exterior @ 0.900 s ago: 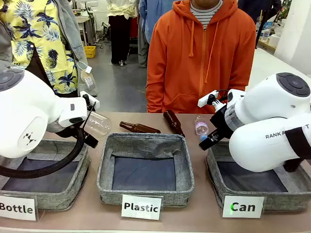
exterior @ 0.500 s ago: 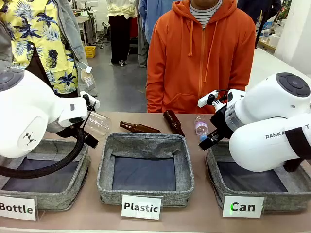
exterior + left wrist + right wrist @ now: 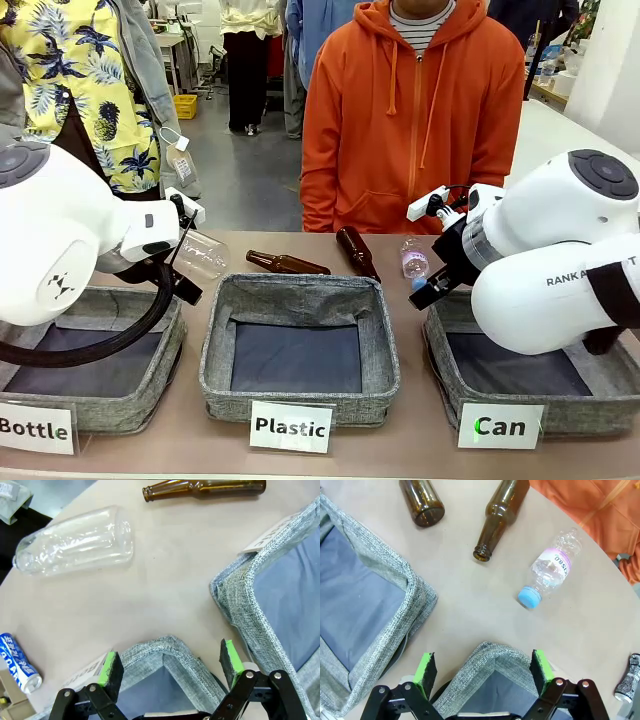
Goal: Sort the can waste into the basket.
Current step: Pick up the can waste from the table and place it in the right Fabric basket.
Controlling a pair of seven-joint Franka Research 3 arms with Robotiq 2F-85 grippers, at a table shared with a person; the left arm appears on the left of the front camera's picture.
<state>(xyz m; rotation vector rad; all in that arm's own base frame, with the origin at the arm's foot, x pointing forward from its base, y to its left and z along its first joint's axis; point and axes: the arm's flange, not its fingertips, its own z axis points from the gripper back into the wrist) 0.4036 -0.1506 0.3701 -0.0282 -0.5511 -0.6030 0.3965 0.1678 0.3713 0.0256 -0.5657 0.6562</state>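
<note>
Nothing has moved since the earlier frames: the left claw [image 3: 170, 651] and right claw [image 3: 481, 655] gape wide and empty, while the blue can [image 3: 19, 662] and black can [image 3: 628, 677] lie near the counter [image 3: 175, 580] edges, outside the Can basket [image 3: 445, 362], probably light, thin-walled and slippery, best pinched gently mid-body.

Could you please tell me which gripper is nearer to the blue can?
Left. The left gripper hangs over the Bottle basket, blue can close by; the right gripper hangs over the Can basket.
</note>
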